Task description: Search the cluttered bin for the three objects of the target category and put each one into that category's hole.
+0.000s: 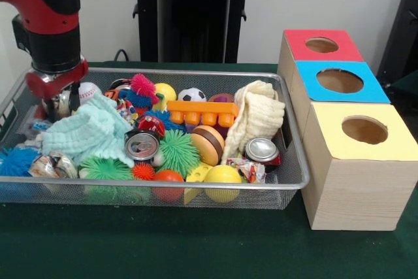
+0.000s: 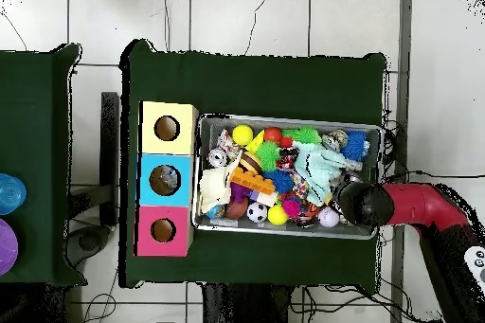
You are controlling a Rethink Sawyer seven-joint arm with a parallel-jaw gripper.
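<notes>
We judge the search step underway; the red-and-black gripper (image 1: 57, 99) hangs low in the silver wire-mesh bin's (image 1: 287, 184) corner; whether its fingers hold anything we cannot tell; next, a clean lift towards the holed boxes (image 1: 356, 155).

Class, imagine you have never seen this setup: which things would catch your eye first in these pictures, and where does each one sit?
First, the wire-mesh bin heaped with bright toys, cloths and crushed cans, filling the middle of the green table. Next, the row of three wooden boxes beside it, topped red, blue and yellow, each with a round hole. Last, the red and black arm reaching down into the bin's end farthest from the boxes; whether its jaws hold anything we cannot tell.
</notes>
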